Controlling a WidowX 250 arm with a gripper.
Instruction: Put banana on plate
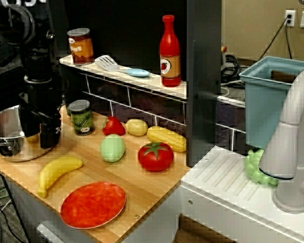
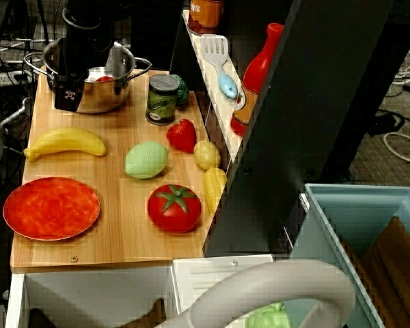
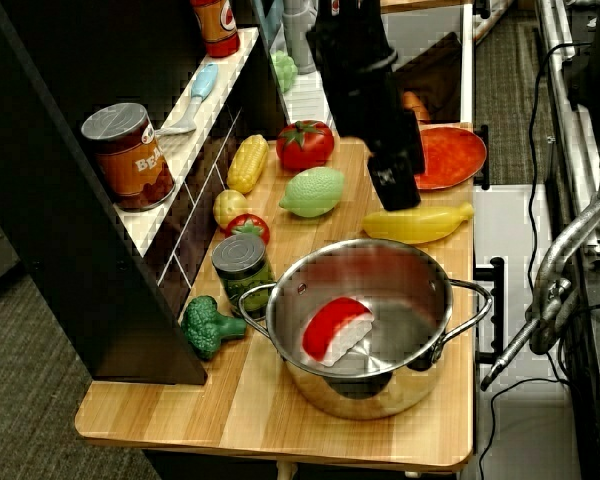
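Observation:
The yellow banana [image 1: 58,172] [image 2: 65,141] [image 3: 418,224] lies flat on the wooden counter between the steel pot and the plate. The red-orange plate [image 1: 92,204] [image 2: 51,208] [image 3: 450,158] sits bare at the counter's front corner, just beside the banana and apart from it. My black gripper [image 1: 49,137] [image 2: 67,100] [image 3: 394,186] hangs above the pot's rim on the banana's side, raised off the counter. Its fingers are wide open with nothing between them, and it touches neither banana nor plate.
The steel pot [image 1: 10,147] [image 3: 420,300] holds a red and white toy. A tomato [image 1: 155,156], pale green fruit [image 1: 112,148], corn cob [image 1: 166,138], potato [image 1: 137,127], red pepper [image 1: 113,126] and green can [image 1: 81,117] crowd the counter's back. The shelf above carries a can, spatula and bottle [image 1: 170,50].

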